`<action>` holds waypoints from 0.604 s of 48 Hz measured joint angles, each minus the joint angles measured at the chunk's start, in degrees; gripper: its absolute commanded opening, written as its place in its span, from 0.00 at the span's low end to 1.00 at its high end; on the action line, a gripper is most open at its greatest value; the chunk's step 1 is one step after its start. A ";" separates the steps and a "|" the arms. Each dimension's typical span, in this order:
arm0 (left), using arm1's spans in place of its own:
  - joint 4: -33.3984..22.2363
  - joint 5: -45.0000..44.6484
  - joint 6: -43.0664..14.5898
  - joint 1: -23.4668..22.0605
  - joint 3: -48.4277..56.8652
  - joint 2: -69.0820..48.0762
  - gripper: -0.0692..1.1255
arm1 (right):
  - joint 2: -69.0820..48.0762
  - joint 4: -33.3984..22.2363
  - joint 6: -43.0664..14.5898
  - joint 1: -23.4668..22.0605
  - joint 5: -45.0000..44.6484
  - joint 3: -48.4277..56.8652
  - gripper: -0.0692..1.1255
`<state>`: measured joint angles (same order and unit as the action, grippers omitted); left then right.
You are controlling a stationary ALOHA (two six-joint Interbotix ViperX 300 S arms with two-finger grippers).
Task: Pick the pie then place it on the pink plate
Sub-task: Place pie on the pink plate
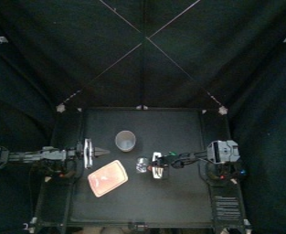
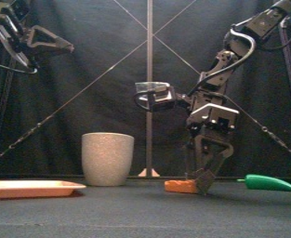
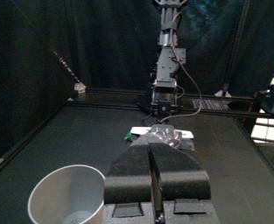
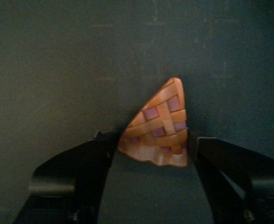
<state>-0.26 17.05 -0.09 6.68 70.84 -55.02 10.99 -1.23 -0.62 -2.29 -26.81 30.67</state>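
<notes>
On table [image 1: 170, 196]: pink plate [image 1: 107, 178], bare, with grey cup [image 1: 125, 139] behind it. Idle up left of plate: left tool [image 3: 160, 150], pressed together. Down on table right of plate: right tool [image 2: 204, 181], spread astride pie [image 4: 160, 122], not pinching yet. Pick step, by the look. Next needs closing, lifting, carrying across to plate. From right wrist only: lattice top, slim gaps beside jaws. From front, not right wrist: green toy [image 2: 270, 183] further right of plate.

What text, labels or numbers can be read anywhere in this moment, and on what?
None can be read.
The pie slice, pink plate, grey cup and green toy show no words, numbers or signs.
</notes>
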 measured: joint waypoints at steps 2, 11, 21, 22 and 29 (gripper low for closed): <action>0.00 0.09 0.09 0.00 0.09 0.00 0.03 | 0.00 0.00 0.00 0.00 -0.09 0.00 0.66; 0.00 0.09 0.18 0.00 0.44 0.00 0.03 | 0.00 0.00 0.00 0.09 0.00 -0.26 0.53; 0.00 0.09 0.18 0.00 0.44 0.00 0.03 | 0.00 -0.18 0.00 1.32 -0.44 -2.99 0.53; 0.00 0.09 0.09 0.00 0.44 0.00 0.03 | 0.09 -0.18 0.00 1.41 -0.44 -3.52 0.53; 0.00 0.09 0.18 0.00 0.44 0.00 0.03 | 0.00 -0.26 0.00 3.16 -0.62 -8.44 0.53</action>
<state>-0.26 17.14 0.09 6.68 71.28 -55.02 10.99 -1.49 -0.62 0.88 -27.42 22.24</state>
